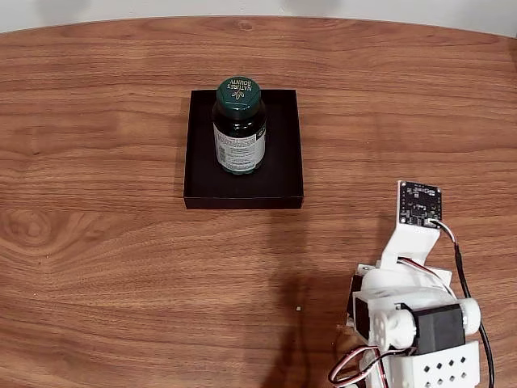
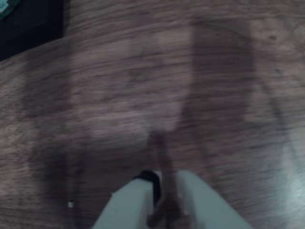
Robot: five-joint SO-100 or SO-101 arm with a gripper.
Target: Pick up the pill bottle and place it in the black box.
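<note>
The pill bottle (image 1: 239, 126), dark green with a green cap and white label, stands upright inside the black box (image 1: 279, 174) in the fixed view, towards the tray's far side. The white arm (image 1: 408, 311) is folded at the lower right of the table, well away from the box. In the blurred wrist view my gripper (image 2: 159, 180) enters from the bottom edge over bare wood, its two white fingers (image 2: 128, 205) closed together with nothing between them. A corner of the black box (image 2: 28, 24) shows at the top left there, with a sliver of the green bottle (image 2: 5, 5).
A small black circuit board (image 1: 420, 202) sits on a white mount on the arm, with a black cable (image 1: 468, 283) running down from it. The wooden table (image 1: 121, 267) stretches left and in front of the box. A tiny speck (image 1: 298, 308) lies near the arm.
</note>
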